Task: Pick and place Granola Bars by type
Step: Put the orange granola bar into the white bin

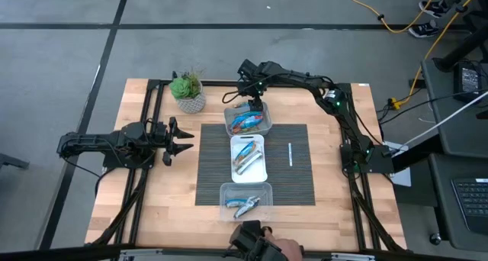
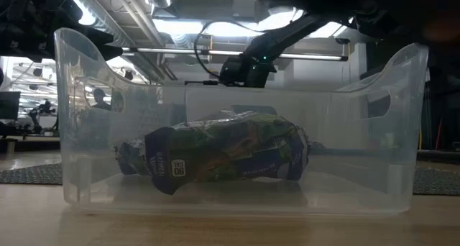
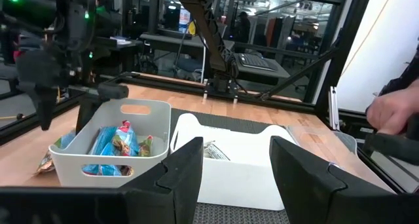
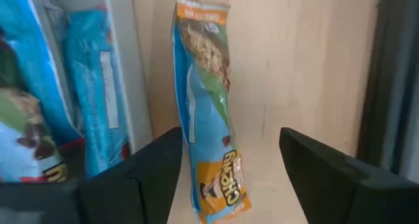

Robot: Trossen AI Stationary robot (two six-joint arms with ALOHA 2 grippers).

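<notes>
Hovering at the upper centre of the high view, right gripper with fingers spread wide, poised over a single granola bar lying on bare wood just beside the far tub; in the right wrist view, bar framed between the two dark fingers, not touched. Remaining granola bars sorted along the frame's middle: blue-wrapped ones in the far tub, a few in the white tray, others in the near tub at lower centre. Left gripper waiting at centre left of the high view, fingers parted and empty. Probably light, with a thin, slick, crinkling wrapper and a soft, crushable core; best taken across the narrow width near mid-length, since the flat crimped ends would likely slip or fold. Wrapper print only partly legible. Bar hidden under the gripper in the high view; low view filled by the near tub, the room beyond showing through and above it. Bar counts per tub hard to make out. Person's hand cut off at right edge of the left wrist view.
</notes>
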